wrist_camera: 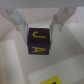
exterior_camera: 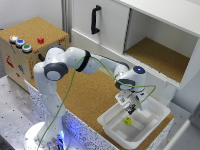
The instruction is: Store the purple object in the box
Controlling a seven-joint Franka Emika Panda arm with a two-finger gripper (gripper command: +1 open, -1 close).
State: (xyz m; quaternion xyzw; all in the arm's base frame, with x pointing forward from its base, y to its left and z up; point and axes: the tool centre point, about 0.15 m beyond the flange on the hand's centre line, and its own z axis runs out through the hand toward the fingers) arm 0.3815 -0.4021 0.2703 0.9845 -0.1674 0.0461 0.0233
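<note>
My gripper (wrist_camera: 41,31) pinches the purple object (wrist_camera: 40,42) between its fingers, over the box (exterior_camera: 156,113).

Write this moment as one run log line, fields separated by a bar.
gripper: shut on purple object | position: above box | yellow cube: in box | purple object: not yet released

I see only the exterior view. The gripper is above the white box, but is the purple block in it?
Observer: Yes. In the wrist view the gripper is shut on the purple block.
Operator: Is it touching the box floor?
Observer: I cannot tell; the box lies pale and blurred under it.
Operator: Any marks on the block?
Observer: Yellow letters, apparently J and A.
Operator: Where is the yellow cube?
Observer: Only its edge shows, apart from the block.
</note>
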